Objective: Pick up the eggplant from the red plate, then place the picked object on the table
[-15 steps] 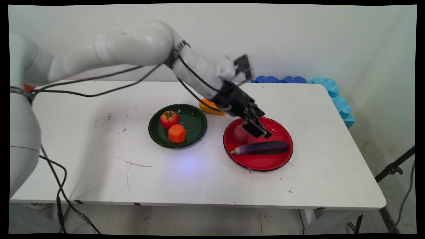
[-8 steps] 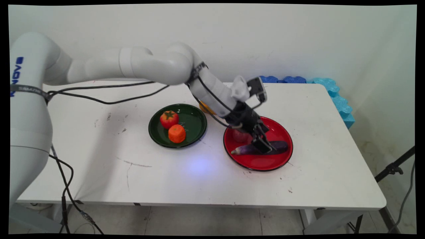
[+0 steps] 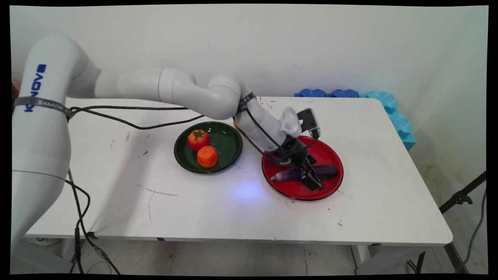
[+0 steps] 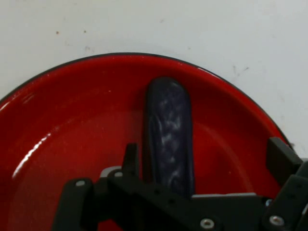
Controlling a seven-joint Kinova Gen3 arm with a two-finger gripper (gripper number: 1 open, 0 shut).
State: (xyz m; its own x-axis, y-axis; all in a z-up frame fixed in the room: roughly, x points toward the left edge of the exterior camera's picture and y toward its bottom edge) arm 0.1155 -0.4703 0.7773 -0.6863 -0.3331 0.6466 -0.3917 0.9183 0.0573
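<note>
A purple eggplant (image 3: 287, 175) lies across the red plate (image 3: 334, 156) right of the table's middle. My gripper (image 3: 312, 182) is down in the plate with its tips at the eggplant's middle. In the hand view the eggplant (image 4: 169, 130) runs up from between the open fingers. The left finger (image 4: 130, 158) stands close beside it, and the right finger (image 4: 283, 159) is well off over the red plate (image 4: 72, 120). Nothing is gripped. The arm hides the plate's far left part.
A dark green plate (image 3: 227, 140) left of the red one holds a tomato (image 3: 198, 139) and an orange carrot piece (image 3: 207, 156). Blue foam pieces (image 3: 389, 104) line the table's far right corner. Black cables hang from the arm over the table's left.
The gripper has come down and towards the near side, from above the plate's back to the eggplant. The arm now covers the red round thing in the plate and the yellow thing behind.
</note>
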